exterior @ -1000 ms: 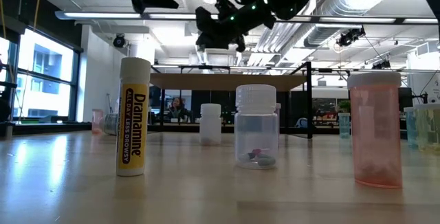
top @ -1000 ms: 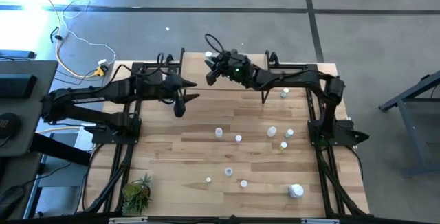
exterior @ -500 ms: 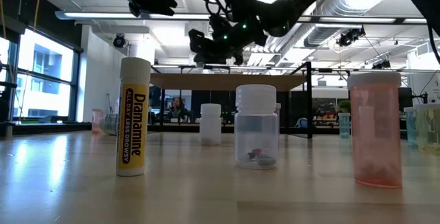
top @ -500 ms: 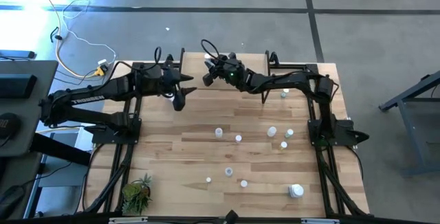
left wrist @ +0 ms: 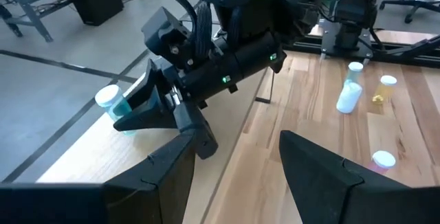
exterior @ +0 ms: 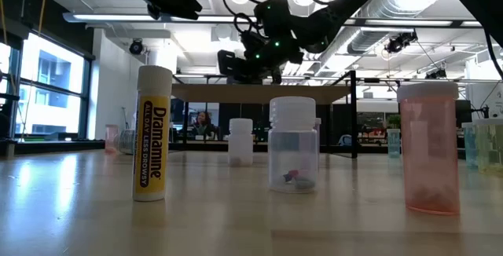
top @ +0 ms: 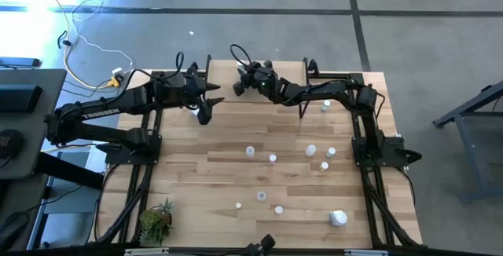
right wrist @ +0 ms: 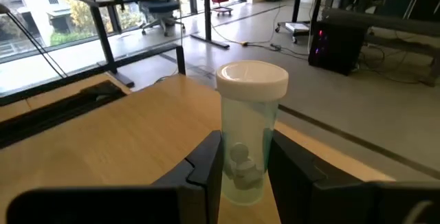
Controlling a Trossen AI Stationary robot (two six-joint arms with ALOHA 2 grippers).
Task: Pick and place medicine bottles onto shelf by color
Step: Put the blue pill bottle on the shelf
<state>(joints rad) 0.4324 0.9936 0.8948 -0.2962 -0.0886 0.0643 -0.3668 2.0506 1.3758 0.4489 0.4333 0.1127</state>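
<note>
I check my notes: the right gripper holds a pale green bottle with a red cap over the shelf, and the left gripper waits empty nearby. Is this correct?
Only the cap is wrong. The right gripper holds a pale green bottle with a white cap, as the right wrist view shows. It is over the shelf, and the left gripper waits empty nearby.

Legible text, low view: tall white cylindrical tube with a yellow label panel (exterior: 152, 133), standing upright on the wooden tabletop at about 9 o'clock of the clear white-capped bottle (exterior: 292, 144); black lettering running vertically reads "Dramamine"; a smaller line beside it reads "ALL DAY LESS DROWSY"; high view: white lettering on the left dark arm's forearm link (top: 100, 113), appears to read "TROSSEN", too small to confirm; no other readable text.
</note>
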